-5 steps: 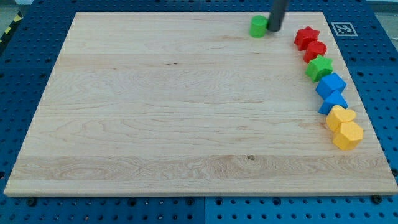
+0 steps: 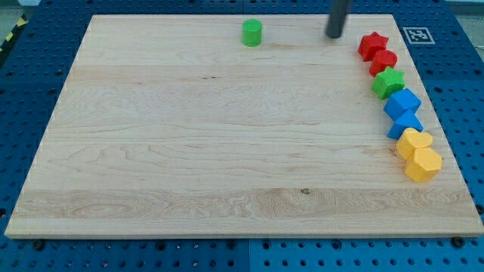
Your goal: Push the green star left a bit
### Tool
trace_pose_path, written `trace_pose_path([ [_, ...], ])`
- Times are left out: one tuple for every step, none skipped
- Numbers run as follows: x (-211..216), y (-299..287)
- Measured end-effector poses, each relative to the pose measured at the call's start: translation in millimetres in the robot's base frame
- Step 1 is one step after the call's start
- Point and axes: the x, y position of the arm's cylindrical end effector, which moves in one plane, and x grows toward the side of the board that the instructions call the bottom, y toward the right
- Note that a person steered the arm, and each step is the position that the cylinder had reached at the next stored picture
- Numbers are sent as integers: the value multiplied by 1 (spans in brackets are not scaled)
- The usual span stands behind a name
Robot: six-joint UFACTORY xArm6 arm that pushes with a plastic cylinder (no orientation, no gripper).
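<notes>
The green star (image 2: 388, 81) lies near the view's right edge of the wooden board (image 2: 189, 143), in a curved row of blocks, between a red block above it and a blue block below it. My tip (image 2: 333, 35) is near the view's top edge, up and to the left of the green star and apart from it. A green cylinder (image 2: 252, 32) stands well to the left of my tip, also near the top edge.
The row at the right holds a red star (image 2: 372, 44), a red block (image 2: 383, 61), two blue blocks (image 2: 401, 101) (image 2: 405, 124) and two yellow blocks (image 2: 414, 141) (image 2: 423, 164). A black-and-white marker tag (image 2: 417, 35) lies off the board's top right corner.
The green cylinder has moved left along the top edge, away from my tip. My tip has stayed in about the same place. The row at the right is unchanged.
</notes>
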Motion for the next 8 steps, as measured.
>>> trace_pose_path([
  [0,73],
  [23,139],
  [83,147],
  [135,144],
  [136,144],
  [157,121],
  [167,83],
  [158,63],
])
